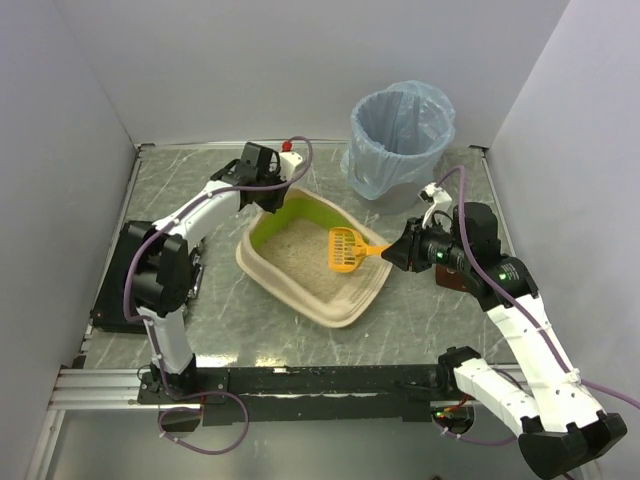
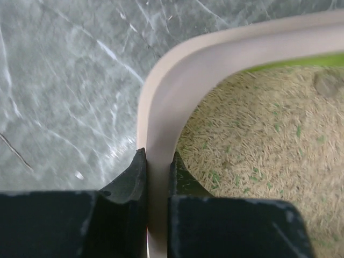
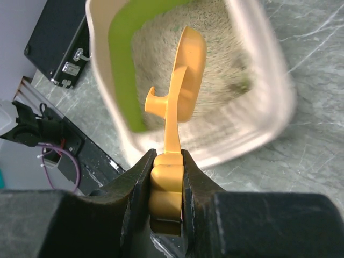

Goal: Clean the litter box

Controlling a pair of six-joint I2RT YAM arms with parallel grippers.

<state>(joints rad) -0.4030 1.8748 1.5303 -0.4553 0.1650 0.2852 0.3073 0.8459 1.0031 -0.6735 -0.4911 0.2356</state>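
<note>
Pinching the litter box (image 2: 161, 107) rim — left fingers (image 2: 129, 180).

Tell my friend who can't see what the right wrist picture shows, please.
The right gripper pinches the handle of an orange scoop, seen edge-on over the beige litter in the litter box. Grey marbled table lies around the box.

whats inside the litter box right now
Beige litter fills the litter box, with the orange scoop head over it. Litter under the scoop head, and anything buried, is hidden.
</note>
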